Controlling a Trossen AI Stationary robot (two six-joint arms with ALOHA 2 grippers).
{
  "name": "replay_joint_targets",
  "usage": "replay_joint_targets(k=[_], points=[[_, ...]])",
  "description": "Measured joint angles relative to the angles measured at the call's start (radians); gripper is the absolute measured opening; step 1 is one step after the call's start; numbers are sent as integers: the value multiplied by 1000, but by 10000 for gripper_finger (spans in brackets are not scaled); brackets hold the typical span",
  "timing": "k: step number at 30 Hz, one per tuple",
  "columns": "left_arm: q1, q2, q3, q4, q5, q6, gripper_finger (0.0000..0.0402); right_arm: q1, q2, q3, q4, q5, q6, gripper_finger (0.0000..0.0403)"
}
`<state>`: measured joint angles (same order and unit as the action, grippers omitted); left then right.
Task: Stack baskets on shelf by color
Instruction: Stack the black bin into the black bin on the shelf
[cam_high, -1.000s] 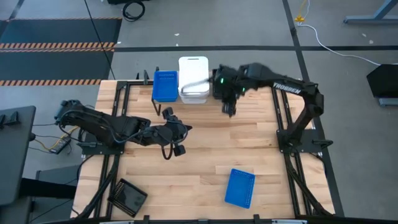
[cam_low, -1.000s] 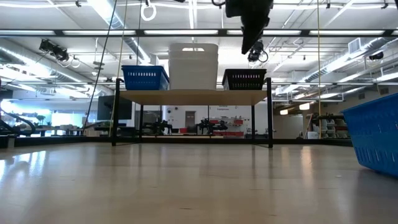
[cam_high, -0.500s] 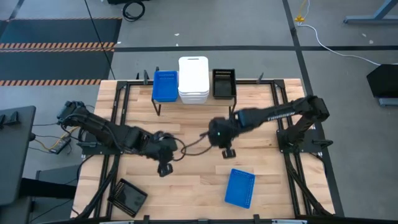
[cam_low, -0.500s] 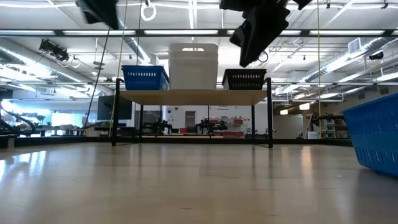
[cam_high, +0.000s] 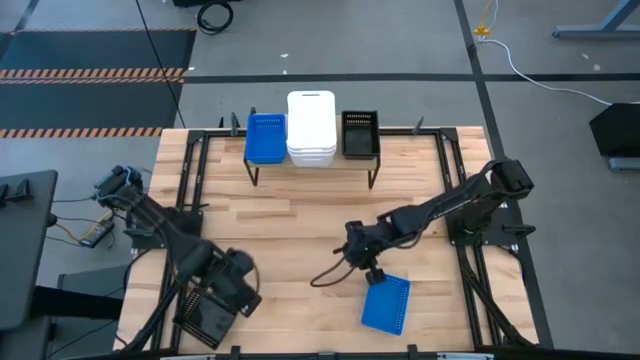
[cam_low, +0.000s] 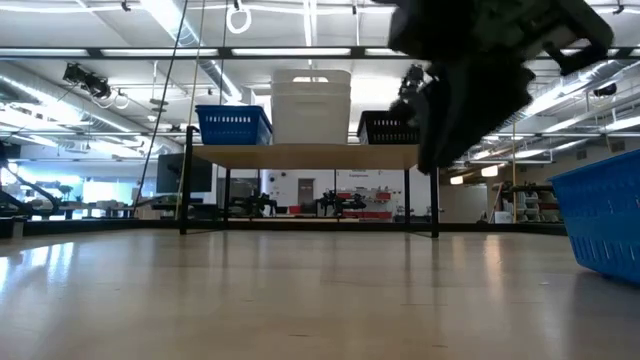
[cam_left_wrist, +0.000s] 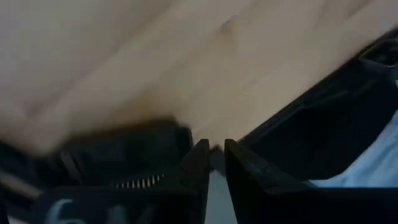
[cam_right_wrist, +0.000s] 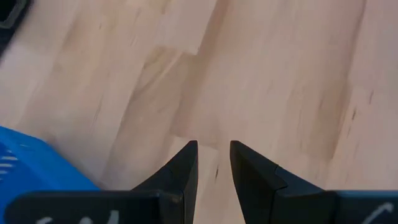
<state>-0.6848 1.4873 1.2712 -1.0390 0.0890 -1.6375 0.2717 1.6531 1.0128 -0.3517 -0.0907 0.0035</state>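
Observation:
The shelf (cam_high: 310, 160) stands at the table's far middle and carries a blue basket (cam_high: 265, 137), a white stack (cam_high: 311, 128) and a black basket (cam_high: 360, 133). Another blue basket (cam_high: 386, 302) lies flat on the table near the near edge. Another black basket (cam_high: 205, 318) lies at the near left corner. My right gripper (cam_high: 372, 272) hovers just beyond the loose blue basket's far edge, fingers nearly together; that basket's corner (cam_right_wrist: 31, 165) shows beside it. My left gripper (cam_high: 243, 290) hangs by the loose black basket (cam_left_wrist: 124, 155), fingers nearly together (cam_left_wrist: 216, 152).
Black metal frame bars run along the table's left and right sides (cam_high: 180, 270). Bare wood lies between the shelf and the loose baskets. In the low view the right arm (cam_low: 470, 90) hangs in front of the shelf's right end (cam_low: 433, 180).
My right gripper has swung from the black basket on the shelf toward the near edge and down, ending beside the loose blue basket. My left gripper has moved from the table's middle toward the near left corner, ending by the loose black basket. No basket has moved.

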Motion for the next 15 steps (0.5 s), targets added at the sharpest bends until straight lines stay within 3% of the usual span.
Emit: replay_joint_targets(k=[8,15], points=[[-137,69,-2,102,16,-339,55,11,1,-114,157,23,-19,100],[-175,157,-1,230,17,-443,55,8,1,-124,195,23,-95,100]])
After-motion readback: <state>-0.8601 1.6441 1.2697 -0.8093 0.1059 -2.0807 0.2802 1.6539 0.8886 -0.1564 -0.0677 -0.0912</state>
